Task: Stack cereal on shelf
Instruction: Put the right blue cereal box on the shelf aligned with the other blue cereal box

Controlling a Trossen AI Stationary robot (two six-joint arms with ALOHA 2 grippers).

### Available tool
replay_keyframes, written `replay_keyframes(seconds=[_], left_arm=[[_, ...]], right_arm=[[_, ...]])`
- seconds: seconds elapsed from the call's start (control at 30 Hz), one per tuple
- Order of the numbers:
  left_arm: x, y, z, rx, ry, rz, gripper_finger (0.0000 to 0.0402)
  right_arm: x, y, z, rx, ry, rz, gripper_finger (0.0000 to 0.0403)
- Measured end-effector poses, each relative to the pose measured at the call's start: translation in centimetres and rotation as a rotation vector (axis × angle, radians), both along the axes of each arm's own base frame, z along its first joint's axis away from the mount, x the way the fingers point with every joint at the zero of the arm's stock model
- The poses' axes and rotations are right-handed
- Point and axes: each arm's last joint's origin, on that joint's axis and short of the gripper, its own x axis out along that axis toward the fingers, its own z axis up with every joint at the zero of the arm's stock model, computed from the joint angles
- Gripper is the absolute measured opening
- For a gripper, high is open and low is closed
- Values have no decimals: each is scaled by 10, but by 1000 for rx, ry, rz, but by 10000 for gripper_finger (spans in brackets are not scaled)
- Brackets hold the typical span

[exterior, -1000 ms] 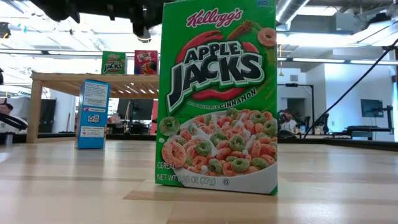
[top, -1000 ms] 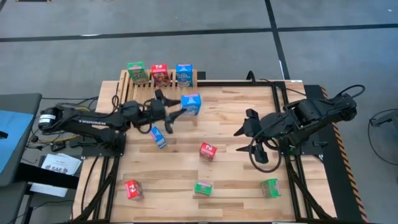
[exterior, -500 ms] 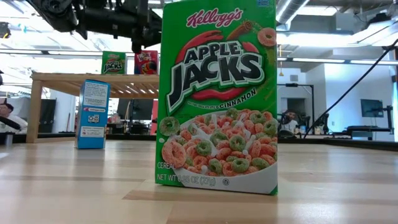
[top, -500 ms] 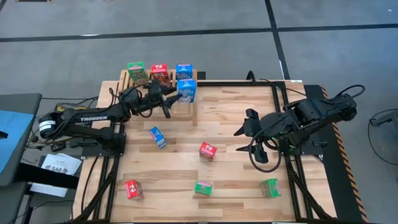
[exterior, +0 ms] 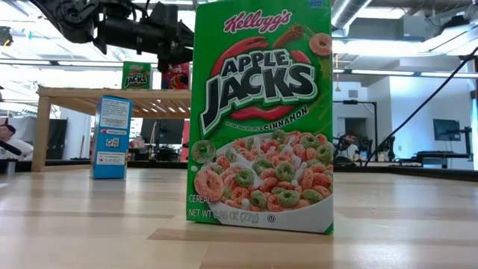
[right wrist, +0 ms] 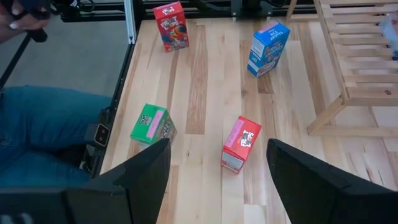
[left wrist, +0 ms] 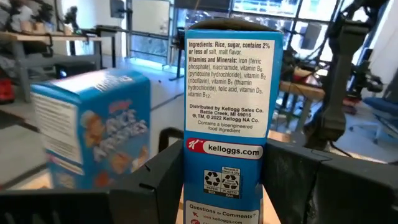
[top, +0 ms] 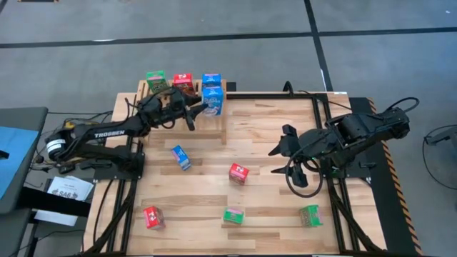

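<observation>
My left gripper [top: 202, 107] is shut on a blue cereal box [top: 213, 101], which it holds upright over the right part of the wooden shelf [top: 151, 98]. Behind it, green [top: 156, 81], red [top: 183, 80] and blue [top: 211, 80] boxes stand on their bases along the shelf's far side. On the table are a blue box [top: 181, 157], two red boxes [top: 238, 173] [top: 152, 217] and two green boxes [top: 233, 215] [top: 310, 215]. My right gripper [top: 280, 153] hangs open above the table's right half, touching nothing. My left gripper pinches the blue box's lower half [left wrist: 227, 177] between its two fingers [left wrist: 163, 177], one on each broad face. The narrow printed side faces the wrist. The fingers reach in about level from the table's left. The box stands upright; its bottom is hidden, so I cannot tell whether it rests on the shelf.
In the low view a green box [exterior: 260, 112] stands close to the camera, with the blue box [exterior: 112, 136] farther back on the table. A person's leg in jeans [right wrist: 43, 130] is beside the table's near edge. Bare planks lie between the loose boxes.
My left gripper has swung toward the table's far edge and a little left, carrying the blue box from over the table to over the shelf, next to the blue box standing there. The held box has turned somewhat on the way and stays upright.
</observation>
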Motion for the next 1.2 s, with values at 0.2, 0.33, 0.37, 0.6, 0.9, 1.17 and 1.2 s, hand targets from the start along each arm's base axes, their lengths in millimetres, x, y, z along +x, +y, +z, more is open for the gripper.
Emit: replay_keyframes(seconds=[0.2,0.33,0.37,0.6,0.9,1.17,1.2], left_arm=[[13,3,-8,7,-45,-22,174],[17,5,-9,28,-81,-20,174],[18,6,-10,23,-76,-10,174],[13,6,-26,10,-29,70,174],[12,7,-32,-5,-5,79,174],[11,9,-35,-25,31,140,174],[11,9,-36,-30,37,145,174]], right_arm=[[0,0,0,1,-1,0,292],[0,0,0,1,-1,0,292],[0,0,0,1,-1,0,292],[0,0,0,1,-1,0,292],[0,0,0,1,-1,0,292],[0,0,0,1,-1,-1,292],[0,0,0,1,-1,-1,292]])
